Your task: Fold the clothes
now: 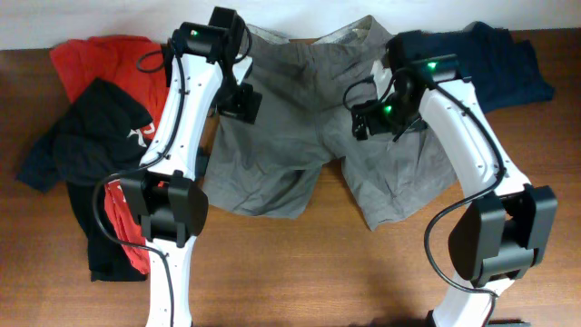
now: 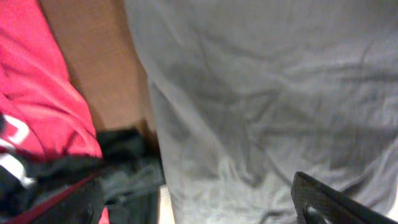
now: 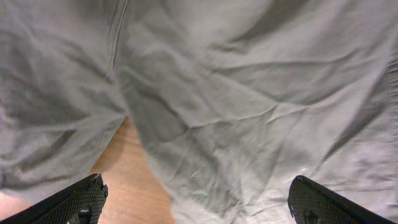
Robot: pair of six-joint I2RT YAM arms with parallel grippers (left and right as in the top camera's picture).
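Note:
The clothes lie on the wooden table. Large wrinkled grey shorts (image 1: 300, 136) are spread flat in the middle, waistband toward the far edge. A red shirt (image 1: 91, 59) and a black white-printed shirt (image 1: 95, 136) are piled at the left. My left gripper (image 1: 238, 98) hovers over the shorts' left side, open with nothing between its fingers. The left wrist view shows grey cloth (image 2: 267, 93), the red shirt (image 2: 37, 93) and one dark fingertip (image 2: 336, 202). My right gripper (image 1: 377, 118) hangs over the shorts' right leg, open and empty. In the right wrist view its fingers (image 3: 74, 202) stand wide apart over the shorts (image 3: 236, 93).
A dark navy garment (image 1: 499, 64) lies folded at the back right, partly under the right arm. Bare wood (image 3: 134, 180) shows between the shorts' legs. Both arm bases stand at the near edge, left (image 1: 168, 209) and right (image 1: 499, 236).

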